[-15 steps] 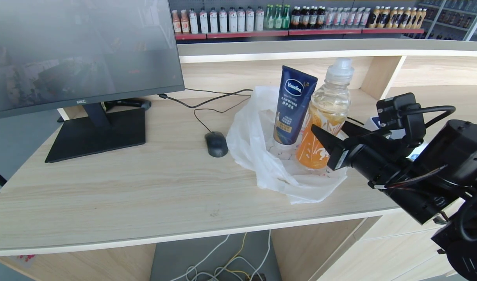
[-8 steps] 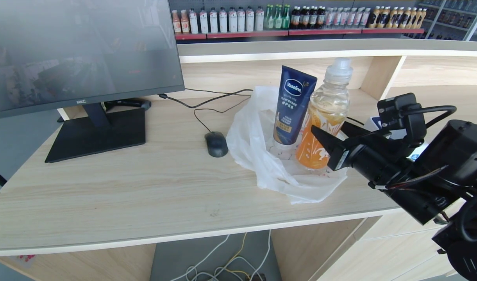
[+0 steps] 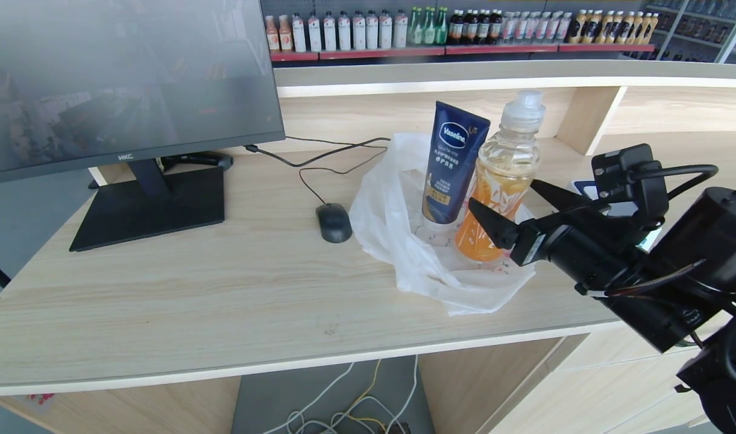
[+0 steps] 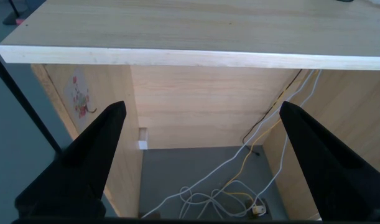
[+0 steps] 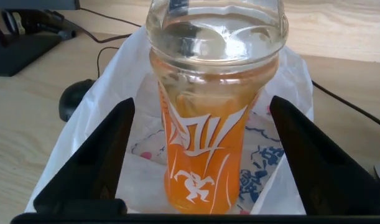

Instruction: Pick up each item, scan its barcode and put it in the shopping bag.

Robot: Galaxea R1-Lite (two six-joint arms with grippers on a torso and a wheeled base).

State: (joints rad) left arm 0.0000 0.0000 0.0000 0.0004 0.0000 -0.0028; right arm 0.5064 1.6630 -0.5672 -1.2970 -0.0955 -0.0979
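On the pale wooden counter (image 3: 223, 289) in the head view, a white shopping bag (image 3: 386, 229) lies spread open, to the right of a black mouse (image 3: 334, 222) and a dark monitor (image 3: 126, 78). Two items stand upright inside the bag: a dark blue tube (image 3: 451, 163) and, just beside it on the right, a clear bottle (image 3: 506, 169) with an orange label and a pale cap. The right gripper (image 3: 506, 196) is level with the lower half of the bottle, with its fingers wide apart. One fingertip lies in front of the label and the other off to the bottle's right, and it has hold of nothing. A shelf of drinks (image 3: 464, 27) runs along the back wall

From the left wrist view, the left gripper (image 4: 202, 109) is just in front of the counter's front edge (image 4: 177, 56). Its two dark fingers are spread far apart and nothing is held between them. Loose cables (image 4: 227, 186) trail over the grey floor under the counter

From the right wrist view, the bottle (image 5: 208, 124) stands between the right gripper's (image 5: 202, 102) open fingers (image 5: 96, 168). A clear gap shows on each side, so neither pad touches it. Its base rests on the bag (image 5: 102, 124), whose plastic rises around it, and the mouse (image 5: 74, 96) lies on the wood just beyond the bag's edge
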